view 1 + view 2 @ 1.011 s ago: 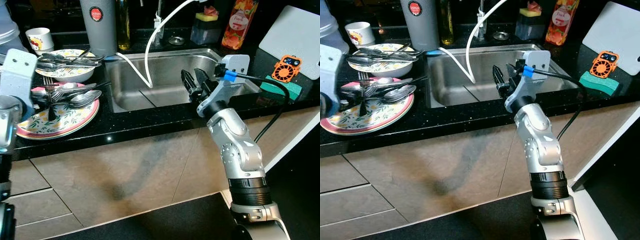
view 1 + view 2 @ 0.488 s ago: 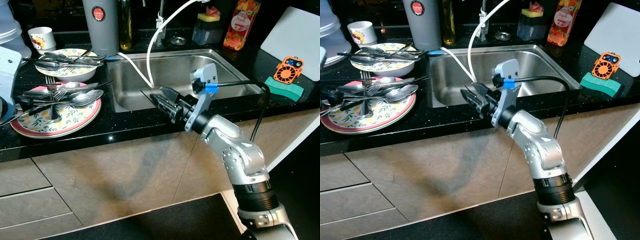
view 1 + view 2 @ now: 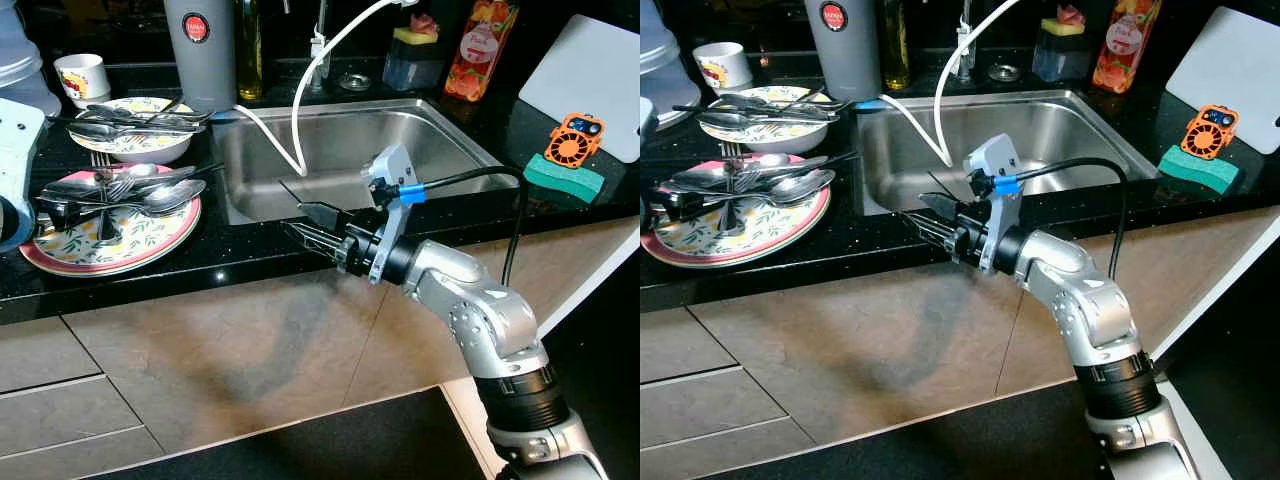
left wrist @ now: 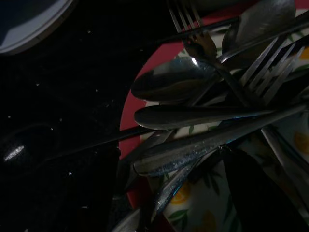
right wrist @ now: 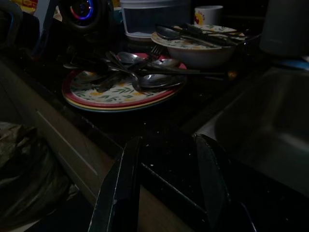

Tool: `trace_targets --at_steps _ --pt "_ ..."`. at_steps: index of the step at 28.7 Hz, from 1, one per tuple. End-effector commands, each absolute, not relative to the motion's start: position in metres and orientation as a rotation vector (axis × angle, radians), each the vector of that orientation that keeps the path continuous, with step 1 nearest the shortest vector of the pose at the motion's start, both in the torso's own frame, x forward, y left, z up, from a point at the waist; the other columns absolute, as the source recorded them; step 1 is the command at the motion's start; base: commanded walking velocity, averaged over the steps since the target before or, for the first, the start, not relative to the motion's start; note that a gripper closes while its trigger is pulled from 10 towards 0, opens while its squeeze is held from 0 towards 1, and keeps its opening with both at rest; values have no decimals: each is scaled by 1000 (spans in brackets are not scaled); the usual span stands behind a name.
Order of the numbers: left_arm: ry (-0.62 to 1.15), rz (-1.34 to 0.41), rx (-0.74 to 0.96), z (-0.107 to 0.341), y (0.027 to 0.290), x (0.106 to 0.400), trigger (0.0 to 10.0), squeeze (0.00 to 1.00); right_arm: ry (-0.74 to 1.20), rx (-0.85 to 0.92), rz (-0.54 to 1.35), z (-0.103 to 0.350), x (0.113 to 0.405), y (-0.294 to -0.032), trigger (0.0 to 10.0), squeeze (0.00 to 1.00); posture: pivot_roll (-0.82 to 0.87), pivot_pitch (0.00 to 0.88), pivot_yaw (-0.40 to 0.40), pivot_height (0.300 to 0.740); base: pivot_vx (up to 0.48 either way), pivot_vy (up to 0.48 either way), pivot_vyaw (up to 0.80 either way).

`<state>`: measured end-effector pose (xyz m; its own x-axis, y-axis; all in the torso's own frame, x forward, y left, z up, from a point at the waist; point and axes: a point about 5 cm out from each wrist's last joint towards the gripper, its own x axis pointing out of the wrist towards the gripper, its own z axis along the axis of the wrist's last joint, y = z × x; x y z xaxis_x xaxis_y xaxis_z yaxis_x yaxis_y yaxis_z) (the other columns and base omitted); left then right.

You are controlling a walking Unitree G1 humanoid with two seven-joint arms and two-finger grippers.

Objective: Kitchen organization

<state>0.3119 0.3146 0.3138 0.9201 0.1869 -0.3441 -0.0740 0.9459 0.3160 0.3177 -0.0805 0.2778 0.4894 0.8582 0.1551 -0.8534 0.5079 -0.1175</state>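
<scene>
Left eye view: cutlery (image 3: 120, 185) lies heaped on a floral plate (image 3: 110, 240), well to the left of the right gripper (image 3: 305, 225). Its fingers are parted, holding nothing, above the counter edge (image 3: 250, 262) before the sink (image 3: 350, 150). Left gripper's state cannot be told.

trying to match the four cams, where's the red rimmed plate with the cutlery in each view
Left eye view: red-rimmed plate on the counter, left of the sink.
Right eye view: same place, far left.
Left wrist view: close up under the cutlery.
Right wrist view: ahead of the fingers.
Shared landmark: the cutlery.
</scene>
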Motion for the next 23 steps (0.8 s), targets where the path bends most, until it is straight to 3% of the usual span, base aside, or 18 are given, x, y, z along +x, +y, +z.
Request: trace_targets --at_steps 1,2,3,4,5,6,7,8,10,11,16,18,20,21,22,23 --pt "415 154 318 315 321 306 9059 0 -191 -37 1080 276 312 -77 10000 0 -3 158 -30 740 0 0 0" --pt "415 154 318 315 321 306 9059 0 -191 -37 1080 276 312 -77 10000 0 -3 158 -30 740 0 0 0" --pt "441 143 324 311 321 305 7020 0 -185 -40 1089 276 311 -77 10000 0 -3 158 -30 740 0 0 0" --pt "456 139 328 309 321 304 7020 0 -182 -41 1093 276 310 -76 10000 0 1 157 -30 740 0 0 0" --pt "471 136 334 307 322 303 4980 0 -180 -41 1097 275 310 -76 10000 0 1 157 -30 740 0 0 0" --pt "479 134 338 305 322 302 4980 0 -179 -41 1100 275 310 -76 10000 0 1 157 -30 740 0 0 0" --pt "484 131 337 305 322 302 4078 0 -177 -42 1102 275 310 -76 10000 0 1 157 -30 740 0 0 0" --pt "486 128 336 304 321 302 4078 0 -175 -43 1103 274 310 -76 10000 0 1 157 -30 740 0 0 0" --pt "487 127 334 304 321 302 706 0 -172 -46 1105 274 310 -76 10000 0 2 161 -30 740 0 0 0" --pt "485 130 333 305 322 302 0 0 -169 -46 1106 273 309 -76 10000 0 3 163 -30 740 0 0 0" --pt "471 142 341 307 323 303 0 0 -164 -49 1109 273 309 -76 10000 0 2 164 -29 740 0 0 0" --pt "455 150 355 310 323 303 1529 0 -163 -51 1109 273 309 -76 10000 0 2 164 -29 740 0 0 0" --pt "416 157 363 316 322 305 7647 0 -161 -55 1110 273 309 -76 10000 0 1 167 -29 740 0 0 0" --pt "416 157 363 316 322 305 7647 0 -161 -55 1110 273 309 -76 10000 0 1 167 -29 740 0 0 0" --pt "409 150 357 318 321 305 8902 0 -160 -56 1111 273 309 -76 10000 0 1 167 -29 740 0 0 0" --pt "407 149 361 319 320 305 5961 0 -158 -58 1112 273 309 -76 10000 0 1 169 -29 740 0 0 0"
